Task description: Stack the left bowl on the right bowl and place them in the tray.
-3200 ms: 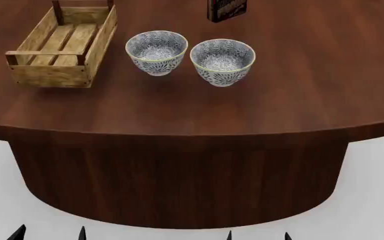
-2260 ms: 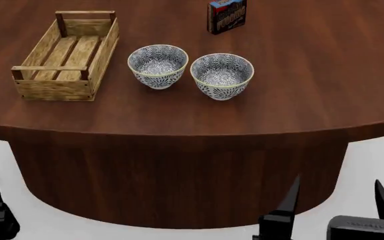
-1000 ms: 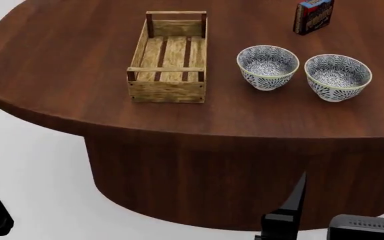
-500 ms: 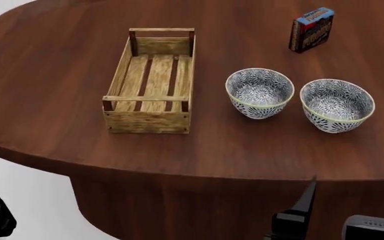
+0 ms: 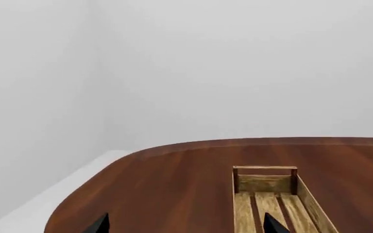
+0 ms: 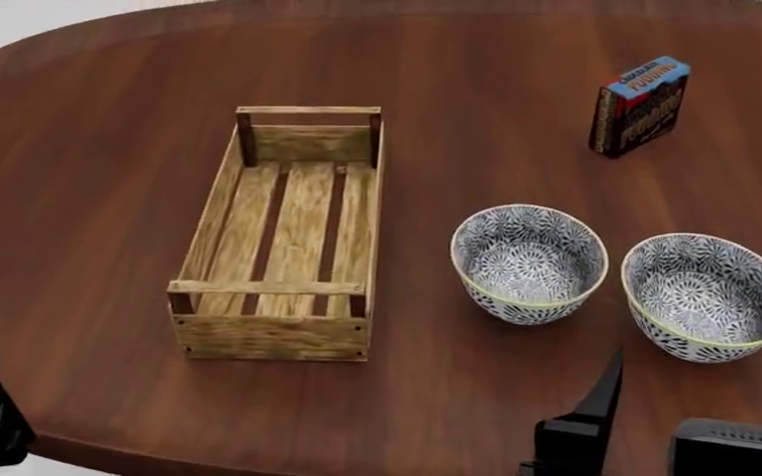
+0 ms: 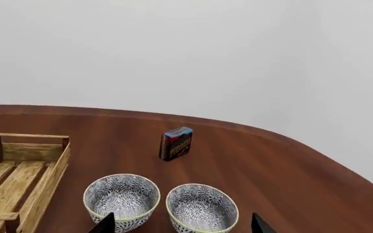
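A: Item one, left bowl [image 6: 530, 264]. Where is it sitting?

B: It is standing upright on the table [image 6: 90, 129], just beside the tray [image 6: 279, 337] on the side toward the right bowl [image 6: 708, 296]. The two bowls are sitting near each other, not touching. Both are showing in the right wrist view as well, with the pudding box [image 6: 641, 106] standing farther back, well apart from the tray.

A: Handling notes?

B: It is looking like glazed ceramic: rigid, probably smooth and slippery, likely to chip if dropped. The wall is flaring outward to a thin rim, so a pinch across that rim, one finger inside and one outside, is appearing the soundest hold. Gripping around the whole body is looking unlikely to fit the jaws.

A: Item two, the tray?

B: Light slatted wood, low sides, darker corner posts, nothing lying in it. It is serving as the destination and needs no lifting.

A: Grippers?

B: The left gripper [image 5: 183, 224] is showing two fingertips spread wide apart, holding nothing, near the tray's end. The right gripper [image 7: 181, 224] is likewise standing apart and empty, hovering near both bowls on the side away from the pudding box.

A: Progress?

B: Neither bowl is being touched; stacking is not yet begun.
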Robot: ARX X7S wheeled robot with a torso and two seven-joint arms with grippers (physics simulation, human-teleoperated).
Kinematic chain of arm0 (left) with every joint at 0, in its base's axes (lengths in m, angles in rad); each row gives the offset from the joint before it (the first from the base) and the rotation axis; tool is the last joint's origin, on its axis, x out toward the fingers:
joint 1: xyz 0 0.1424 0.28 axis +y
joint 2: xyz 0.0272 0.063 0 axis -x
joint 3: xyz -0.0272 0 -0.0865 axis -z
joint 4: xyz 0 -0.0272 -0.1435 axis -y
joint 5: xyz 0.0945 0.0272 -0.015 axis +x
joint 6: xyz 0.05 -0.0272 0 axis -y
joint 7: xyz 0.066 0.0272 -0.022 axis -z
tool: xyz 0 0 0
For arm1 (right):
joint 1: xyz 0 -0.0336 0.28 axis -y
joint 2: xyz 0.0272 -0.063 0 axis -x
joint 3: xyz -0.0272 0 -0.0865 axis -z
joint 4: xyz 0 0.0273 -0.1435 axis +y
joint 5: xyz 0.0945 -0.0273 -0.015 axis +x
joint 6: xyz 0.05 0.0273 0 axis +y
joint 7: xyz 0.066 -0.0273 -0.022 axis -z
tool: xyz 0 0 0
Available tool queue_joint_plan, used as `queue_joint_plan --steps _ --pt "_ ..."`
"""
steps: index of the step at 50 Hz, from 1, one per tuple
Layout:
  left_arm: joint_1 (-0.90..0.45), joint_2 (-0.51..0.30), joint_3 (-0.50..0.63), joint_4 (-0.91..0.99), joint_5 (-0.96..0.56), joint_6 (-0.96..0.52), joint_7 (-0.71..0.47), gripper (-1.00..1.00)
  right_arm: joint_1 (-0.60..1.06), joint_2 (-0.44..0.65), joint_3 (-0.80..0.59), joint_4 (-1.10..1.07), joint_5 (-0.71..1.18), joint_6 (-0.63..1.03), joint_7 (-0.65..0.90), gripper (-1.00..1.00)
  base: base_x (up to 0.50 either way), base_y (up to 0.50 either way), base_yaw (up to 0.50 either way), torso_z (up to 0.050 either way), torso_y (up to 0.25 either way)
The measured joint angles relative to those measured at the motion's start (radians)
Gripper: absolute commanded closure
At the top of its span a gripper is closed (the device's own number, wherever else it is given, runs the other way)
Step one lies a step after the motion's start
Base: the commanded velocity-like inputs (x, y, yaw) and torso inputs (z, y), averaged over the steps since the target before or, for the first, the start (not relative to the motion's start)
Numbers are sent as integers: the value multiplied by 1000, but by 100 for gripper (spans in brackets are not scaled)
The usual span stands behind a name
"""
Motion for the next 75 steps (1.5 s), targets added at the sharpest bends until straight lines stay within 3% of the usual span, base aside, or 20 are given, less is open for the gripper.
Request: queue_joint_plan --steps 55,75 --pt "4 -19 20 16 -20 1 -27 -100 -48 19 6 25 32 -47 15 -100 492 0 0 0 1" --pt "0 -26 25 15 -28 0 -34 -100 -46 50 -45 36 69 28 -11 -100 15 0 0 0 1"
